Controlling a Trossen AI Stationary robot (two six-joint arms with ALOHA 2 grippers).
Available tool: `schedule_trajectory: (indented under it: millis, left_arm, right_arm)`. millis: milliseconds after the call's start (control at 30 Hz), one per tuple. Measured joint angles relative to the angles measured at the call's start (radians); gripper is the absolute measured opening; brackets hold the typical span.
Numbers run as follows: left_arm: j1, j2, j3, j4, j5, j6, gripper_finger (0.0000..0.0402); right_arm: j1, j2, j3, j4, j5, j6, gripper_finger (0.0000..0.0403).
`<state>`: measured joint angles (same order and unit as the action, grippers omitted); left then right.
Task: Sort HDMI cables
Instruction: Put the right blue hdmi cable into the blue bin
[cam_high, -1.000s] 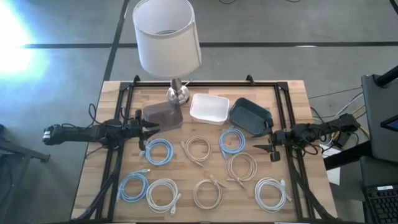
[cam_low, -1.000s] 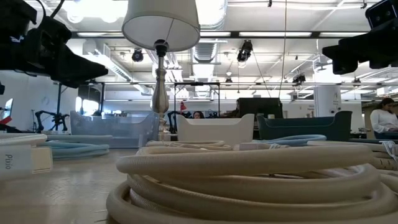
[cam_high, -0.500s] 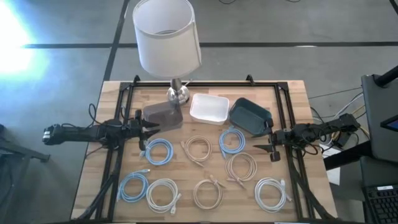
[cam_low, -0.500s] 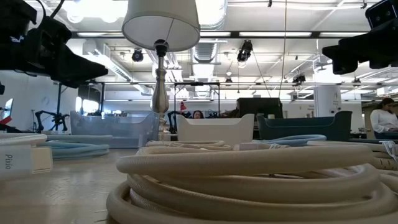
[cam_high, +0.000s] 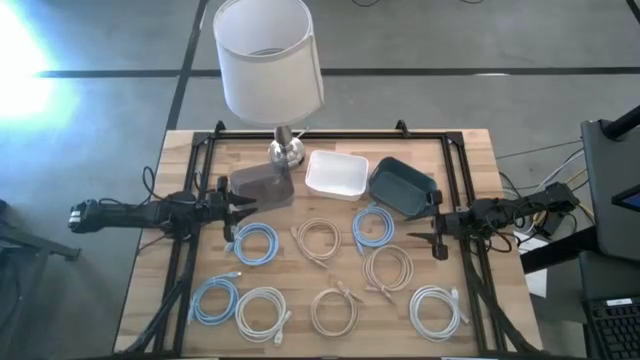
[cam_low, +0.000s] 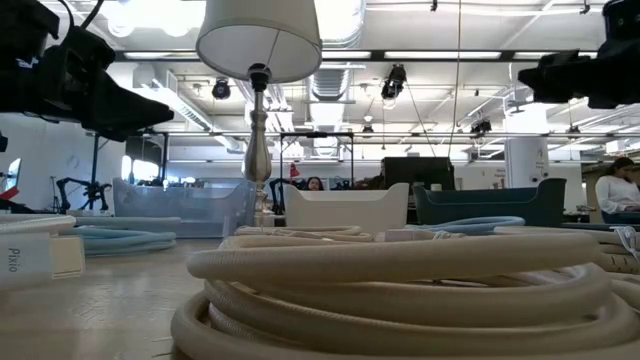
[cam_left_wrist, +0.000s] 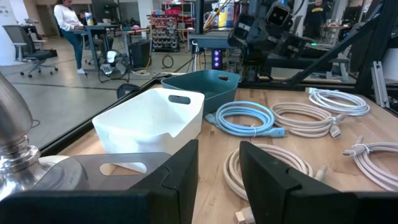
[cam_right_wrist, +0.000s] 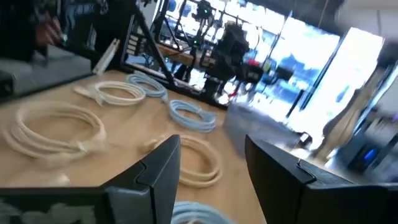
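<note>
Several coiled cables lie flat on the wooden table (cam_high: 150, 250): light blue ones (cam_high: 255, 242) (cam_high: 372, 226) (cam_high: 215, 300), beige ones (cam_high: 320, 238) (cam_high: 387, 268) (cam_high: 334, 311) and white ones (cam_high: 262, 312) (cam_high: 437, 308). My left gripper (cam_high: 243, 212) is open and empty at the table's left, above the grey bin's near corner; its wrist view (cam_left_wrist: 219, 180) shows the gap. My right gripper (cam_high: 412, 238) is open and empty at the table's right, beside a light blue coil; it also shows in its wrist view (cam_right_wrist: 212, 168).
A grey see-through bin (cam_high: 262, 187), a white bin (cam_high: 335, 174) and a teal bin (cam_high: 402, 186) stand in a row at the back. A lamp with a white shade (cam_high: 270, 60) stands behind them on a metal base (cam_high: 285, 150). Black frame rails (cam_high: 190, 200) run along the table's sides.
My right gripper has turned a little above the table and is still moving; it stays open. The cables have not moved.
</note>
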<state>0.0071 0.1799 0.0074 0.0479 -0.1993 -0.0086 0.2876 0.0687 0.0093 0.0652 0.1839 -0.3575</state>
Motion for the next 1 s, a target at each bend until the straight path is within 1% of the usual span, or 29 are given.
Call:
schedule_trajectory:
  millis: [67, 167, 233, 333, 433, 500, 700, 767, 833, 933, 1000]
  left_arm:
    - [0.0, 0.0, 0.0, 0.0, 0.0, -0.001, 0.0122]
    - [0.0, 0.0, 0.0, 0.0, 0.0, -0.016, 0.0122]
    - [0.0, 0.0, 0.0, 0.0, 0.0, -0.06, 0.0122]
    - [0.0, 0.0, 0.0, 0.001, 0.0, -0.122, 0.0122]
    - [0.0, 0.0, 0.0, 0.001, 0.0, -0.13, 0.0122]
    - [0.0, 0.0, 0.0, 0.001, -0.001, -0.122, 0.0122]
    - [0.0, 0.0, 0.0, 0.002, -0.006, -0.125, 0.0122]
    - [0.0, 0.0, 0.0, 0.004, -0.018, -0.126, 0.0122]
    - [0.0, 0.001, 0.0, 0.005, -0.038, -0.154, 0.0122]
    - [0.0, 0.0, 0.0, 0.011, -0.085, -0.2, 0.0122]
    - [0.0, 0.003, 0.0, 0.028, -0.103, -0.202, 0.0122]
  right_arm:
    - [0.0, 0.0, 0.0, 0.05, -0.001, -0.046, 0.0176]
    - [0.0, 0.0, 0.0, 0.146, -0.003, -0.031, 0.0176]
    - [0.0, -0.001, 0.0, 0.196, -0.003, 0.054, 0.0176]
    - [0.0, 0.0, 0.0, 0.251, -0.003, 0.24, 0.0176]
    - [0.0, -0.001, 0.0, 0.3, -0.002, 0.351, 0.0176]
    - [0.0, -0.001, 0.0, 0.31, -0.002, 0.354, 0.0176]
    - [0.0, -0.001, 0.0, 0.312, 0.003, 0.252, 0.0176]
    - [0.0, -0.001, 0.0, 0.315, 0.034, 0.233, 0.0176]
    - [0.0, 0.001, 0.0, 0.316, 0.113, 0.229, 0.0176]
    - [0.0, 0.011, 0.0, 0.316, 0.229, 0.303, 0.0176]
    - [-0.001, 0.029, 0.0, 0.318, 0.243, 0.346, 0.0176]
